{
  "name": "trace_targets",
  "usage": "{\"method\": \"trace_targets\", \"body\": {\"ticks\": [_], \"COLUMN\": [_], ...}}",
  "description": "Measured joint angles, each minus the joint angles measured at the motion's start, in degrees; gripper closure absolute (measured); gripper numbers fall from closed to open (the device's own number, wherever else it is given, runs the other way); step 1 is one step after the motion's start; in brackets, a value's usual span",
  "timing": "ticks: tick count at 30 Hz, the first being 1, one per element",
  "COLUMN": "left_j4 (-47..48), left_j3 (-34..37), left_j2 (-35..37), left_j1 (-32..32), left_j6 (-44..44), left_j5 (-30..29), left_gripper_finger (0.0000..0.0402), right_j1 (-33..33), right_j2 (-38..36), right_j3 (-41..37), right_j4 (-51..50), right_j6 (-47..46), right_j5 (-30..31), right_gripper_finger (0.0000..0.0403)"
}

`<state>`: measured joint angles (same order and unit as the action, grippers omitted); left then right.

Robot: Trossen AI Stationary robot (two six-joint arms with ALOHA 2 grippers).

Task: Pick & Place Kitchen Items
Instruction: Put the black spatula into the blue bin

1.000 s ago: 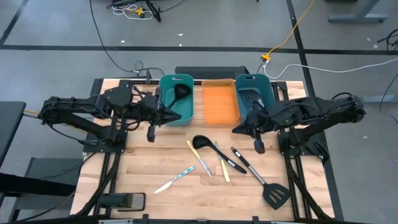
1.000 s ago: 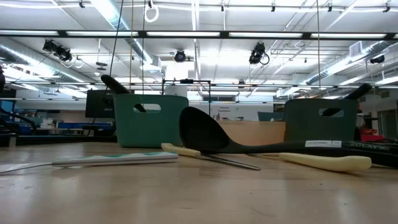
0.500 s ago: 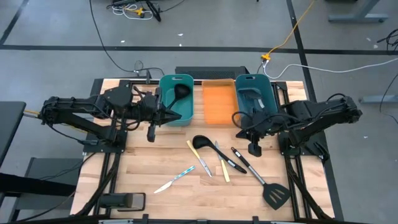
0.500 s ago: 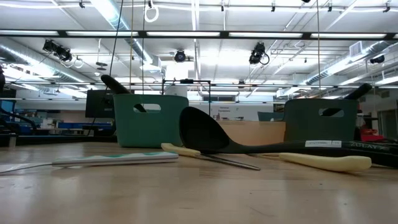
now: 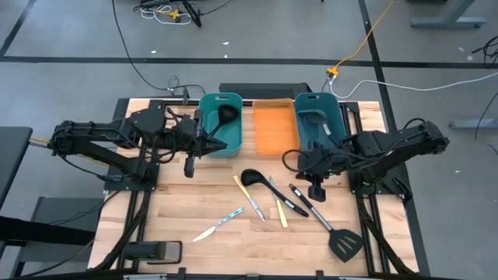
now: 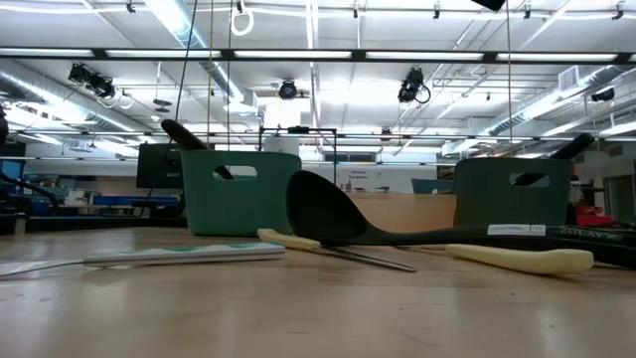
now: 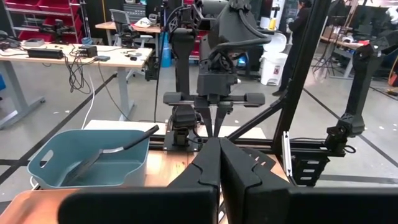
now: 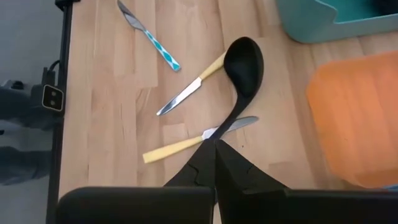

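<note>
We record a wooden table [image 5: 179,210] bearing two teal bins and an orange tray [image 5: 275,129] along its far edge, the tray between the bins.

Left teal bin [image 5: 220,124]: holds one black ladle [image 5: 226,115], bowl leaning against the far wall.
Right teal bin [image 5: 319,117]: holds dark utensils whose kind we cannot tell.

Loose items on the table, nearer than the tray:
- Black ladle [image 5: 250,178], bowl toward the left bin, handle running toward the right arm.
- Yellow-handled knife [image 5: 249,197], crossing just under that ladle's bowl.
- Second yellow-handled knife [image 5: 277,204], beside the first and apart from it.
- Black spatula [image 5: 334,232], blade toward the near right corner.
- Light-blue-handled knife [image 5: 218,225], well apart from the others, toward the near left.

Left gripper [image 5: 189,166]: fingers pressed together, empty, waiting in front of the left bin.
Right gripper [image 5: 317,190]: fingers pressed together, holding nothing, poised above the end of the spatula handle. Its wrist view looks down on the black ladle [image 8: 241,74], both yellow-handled knives and the light-blue-handled knife [image 8: 149,35].
</note>
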<state>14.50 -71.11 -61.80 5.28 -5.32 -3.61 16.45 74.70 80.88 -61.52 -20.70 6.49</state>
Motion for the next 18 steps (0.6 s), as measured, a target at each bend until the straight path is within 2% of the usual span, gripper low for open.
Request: {"method": "trace_targets", "body": {"ticks": [8, 18], "left_j4": [0.02, 0.14], "left_j3": [0.00, -0.02], "left_j2": [0.00, 0.00], "left_j1": [0.00, -0.01], "left_j6": [0.04, 0.17], "left_j5": [0.22, 0.24], "left_gripper_finger": [0.0399, 0.0399], "right_j1": [0.29, 0.29], "right_j2": [0.13, 0.26], "right_j3": [-1.39, -14.67], "right_j4": [-1.44, 4.35], "right_j6": [-4.13, -12.61], "right_j5": [0.08, -4.08], "right_gripper_finger": [0.0401, 0.0401]}}
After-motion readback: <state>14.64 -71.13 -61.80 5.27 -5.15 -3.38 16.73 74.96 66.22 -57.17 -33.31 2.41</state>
